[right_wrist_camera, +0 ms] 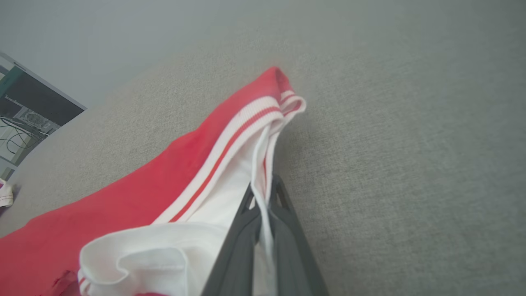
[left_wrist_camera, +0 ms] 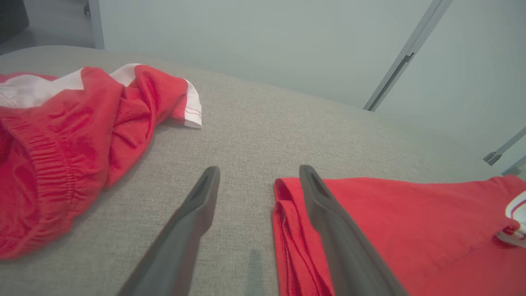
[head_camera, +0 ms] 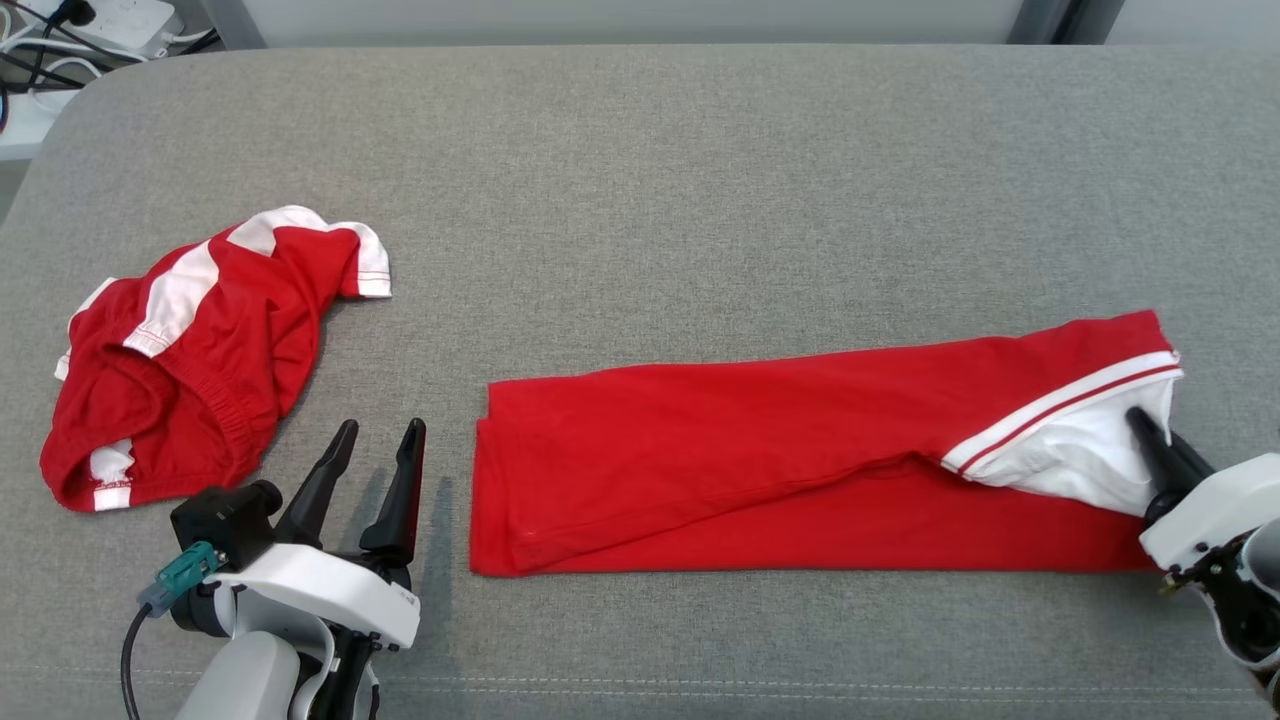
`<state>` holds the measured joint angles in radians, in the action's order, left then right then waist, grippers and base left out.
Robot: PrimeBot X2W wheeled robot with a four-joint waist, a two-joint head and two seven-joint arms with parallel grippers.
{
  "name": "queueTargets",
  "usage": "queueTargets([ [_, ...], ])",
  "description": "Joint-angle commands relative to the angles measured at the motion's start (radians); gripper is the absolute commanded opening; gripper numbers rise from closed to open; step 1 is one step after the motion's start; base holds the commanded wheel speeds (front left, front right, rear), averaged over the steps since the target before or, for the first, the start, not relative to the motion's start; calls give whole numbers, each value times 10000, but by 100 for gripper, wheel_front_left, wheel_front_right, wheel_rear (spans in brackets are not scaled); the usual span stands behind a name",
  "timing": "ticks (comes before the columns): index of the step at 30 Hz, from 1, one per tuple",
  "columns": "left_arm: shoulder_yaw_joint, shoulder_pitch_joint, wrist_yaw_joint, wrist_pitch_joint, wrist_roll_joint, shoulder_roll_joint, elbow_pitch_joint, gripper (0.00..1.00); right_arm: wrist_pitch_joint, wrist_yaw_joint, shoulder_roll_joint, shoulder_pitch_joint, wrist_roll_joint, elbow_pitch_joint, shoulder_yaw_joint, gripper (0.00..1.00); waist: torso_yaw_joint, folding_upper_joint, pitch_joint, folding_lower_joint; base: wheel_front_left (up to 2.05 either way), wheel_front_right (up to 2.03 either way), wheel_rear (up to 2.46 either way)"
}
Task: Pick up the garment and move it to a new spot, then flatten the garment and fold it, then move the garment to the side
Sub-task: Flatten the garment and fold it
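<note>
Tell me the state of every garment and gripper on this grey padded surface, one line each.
Long red garment with white striped trim: folded lengthwise, lying flat, right end pinched.
Red and white garment with elastic band: crumpled in a heap, nothing touching it.
Left gripper: open, empty, at the long garment's left end.
Right gripper: shut on the long garment's white edge.

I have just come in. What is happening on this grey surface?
A two-armed robot is handling a long red garment with a white striped edge, folded into a band on the grey fabric-covered surface. Its right gripper is shut on the white edge at the band's right end. Its left gripper is open near the left end, holding nothing. A crumpled red and white garment lies apart at the left.
</note>
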<state>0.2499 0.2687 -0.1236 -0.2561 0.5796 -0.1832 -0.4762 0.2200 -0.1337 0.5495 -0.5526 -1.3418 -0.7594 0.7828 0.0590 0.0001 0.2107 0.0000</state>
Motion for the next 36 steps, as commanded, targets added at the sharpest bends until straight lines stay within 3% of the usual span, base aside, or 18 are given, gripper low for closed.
queueTargets([
  [1, -305, 59, -71, -57, -52, -328, 240, 100, 232, 30, 463, -101, 143, -60, -78, 0, -47, -1, -52, 0, 0, 0, 0],
  [8, -213, -66, -71, -57, -23, -280, 207, 100, 31, 30, 910, -394, 373, 12, -99, 0, -218, -1, -286, 0, 0, 0, 0],
  [22, 64, -241, -71, -57, 98, 172, 87, 100, -2554, 30, 1473, -591, 282, 4822, 842, 0, -108, -1, -548, 0, 0, 0, 0],
  [28, 244, -115, -71, -57, 127, 352, 61, 100, -3881, 30, 784, -1007, 611, 5939, 1411, 0, 397, -1, -494, 0, 0, 0, 0],
  [36, 419, -41, -71, -57, 267, 686, 146, 100, -4693, 30, -563, -1481, 1206, 5428, 1743, 0, 1396, -1, -339, 0, 0, 0, 0],
])
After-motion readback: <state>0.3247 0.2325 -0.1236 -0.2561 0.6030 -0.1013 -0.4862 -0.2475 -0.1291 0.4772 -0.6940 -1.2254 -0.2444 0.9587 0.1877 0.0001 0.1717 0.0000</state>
